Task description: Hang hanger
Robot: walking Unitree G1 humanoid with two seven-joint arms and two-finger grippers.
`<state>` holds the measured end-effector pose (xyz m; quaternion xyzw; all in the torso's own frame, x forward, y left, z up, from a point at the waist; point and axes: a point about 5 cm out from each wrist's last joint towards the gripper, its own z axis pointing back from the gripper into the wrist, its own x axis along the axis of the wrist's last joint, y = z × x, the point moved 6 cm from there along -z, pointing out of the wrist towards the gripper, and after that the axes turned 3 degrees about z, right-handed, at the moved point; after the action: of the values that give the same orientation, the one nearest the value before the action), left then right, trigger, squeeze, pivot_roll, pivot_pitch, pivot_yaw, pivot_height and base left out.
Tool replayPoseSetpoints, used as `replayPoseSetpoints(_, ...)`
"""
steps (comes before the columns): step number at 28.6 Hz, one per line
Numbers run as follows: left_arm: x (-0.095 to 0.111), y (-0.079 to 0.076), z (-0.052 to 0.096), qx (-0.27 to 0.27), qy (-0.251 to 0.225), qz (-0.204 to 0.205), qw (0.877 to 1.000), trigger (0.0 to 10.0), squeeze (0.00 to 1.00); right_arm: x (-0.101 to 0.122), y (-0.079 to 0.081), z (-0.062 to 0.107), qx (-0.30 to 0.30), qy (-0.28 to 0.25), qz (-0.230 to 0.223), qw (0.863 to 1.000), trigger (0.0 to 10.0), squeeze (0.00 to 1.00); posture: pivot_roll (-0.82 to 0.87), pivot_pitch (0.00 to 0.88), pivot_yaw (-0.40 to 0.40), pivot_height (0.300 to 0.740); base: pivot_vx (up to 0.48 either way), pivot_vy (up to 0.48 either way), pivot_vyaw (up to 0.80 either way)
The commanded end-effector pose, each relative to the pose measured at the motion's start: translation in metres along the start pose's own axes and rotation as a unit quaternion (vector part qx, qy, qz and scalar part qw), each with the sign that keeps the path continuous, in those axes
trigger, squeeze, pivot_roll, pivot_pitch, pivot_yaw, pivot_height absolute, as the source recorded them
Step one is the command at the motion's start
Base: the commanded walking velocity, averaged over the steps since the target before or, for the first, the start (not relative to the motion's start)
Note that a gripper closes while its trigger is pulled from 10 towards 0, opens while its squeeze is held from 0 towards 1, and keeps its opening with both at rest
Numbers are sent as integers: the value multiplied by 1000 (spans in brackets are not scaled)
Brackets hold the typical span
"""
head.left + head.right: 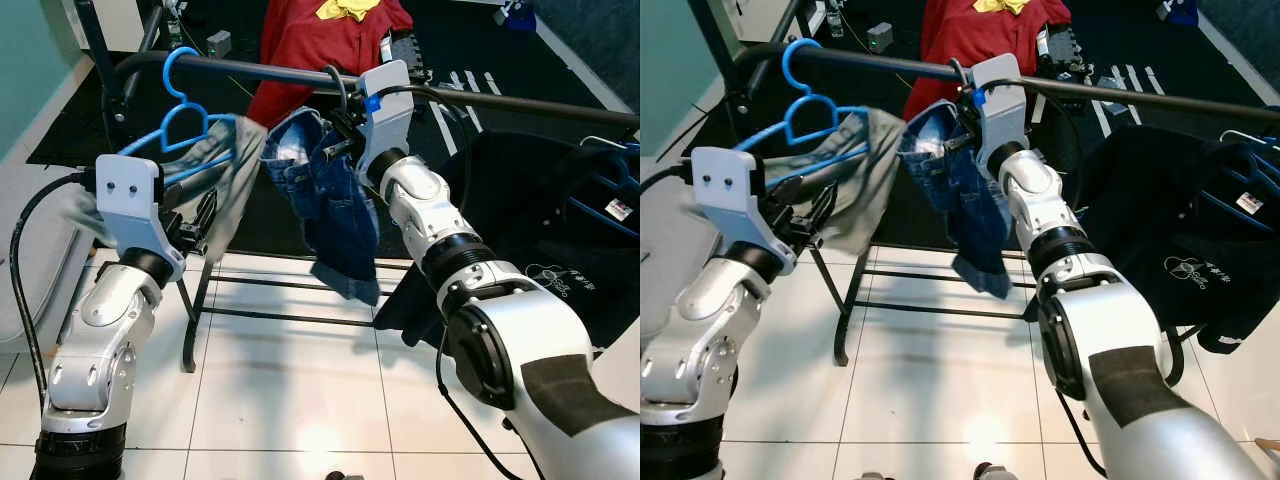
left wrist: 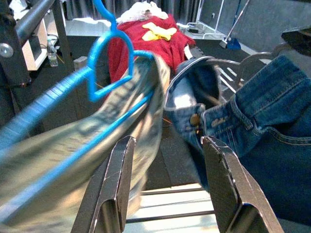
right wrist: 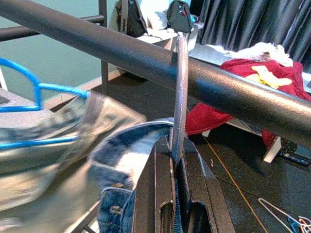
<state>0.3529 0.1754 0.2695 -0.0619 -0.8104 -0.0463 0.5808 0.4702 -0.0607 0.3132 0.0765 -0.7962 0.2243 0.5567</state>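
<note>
Up at the black rail of the clothes rack, the right gripper is clamped on the neck of a dark metal hanger, its two fingers pressed flat against the wire from either side. That hanger's hook curls over the top of the rail, so its stem stands nearly upright and crosses the rail at a right angle. Blue denim shorts hang from it, drooping straight down below the rail with the waistband bunched just under the gripper.

Just to the robot's left, a blue plastic hanger is hooked on the same rail, its long axis running roughly along the rail and tilted, the end nearer the robot's left sitting lower. A grey garment is draped over it and looks blurred.

The left gripper is held below and in front of the blue hanger, fingers spread apart with nothing between them, pointing toward the gap between the grey garment and the denim. A red garment lies behind the rail, and black clothing hangs further along to the robot's right.
</note>
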Motion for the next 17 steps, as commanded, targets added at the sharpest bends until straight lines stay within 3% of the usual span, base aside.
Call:
replayPoseSetpoints(1,-4,-2,-1,-8,8,-12,1000,10000,0,1,-3,1,1,-3,4,1000,0,0,74,218,-70,740,0,0,0)
replayPoseSetpoints(8,-4,-4,-3,-13,6,-11,1000,10000,0,9,-5,1,-1,-27,17,999,0,0,60,193,-58,740,0,0,0)
replayPoseSetpoints(9,-9,-7,-3,-16,10,-2,1000,10000,0,18,-6,3,-11,-55,30,998,0,0,38,161,-37,740,0,0,0)
replayPoseSetpoints(11,-9,-7,-3,-16,10,-2,1000,10000,0,18,-6,3,-11,-55,30,998,0,0,38,161,-37,740,0,0,0)
replayPoseSetpoints(14,-26,-15,-4,-23,31,14,999,10000,0,36,-9,11,-40,-129,51,990,0,0,19,128,-16,740,0,0,0)
replayPoseSetpoints(17,-30,-17,-5,-24,33,15,999,10000,0,41,-7,15,-40,-152,65,985,0,0,11,111,-8,740,0,0,0)
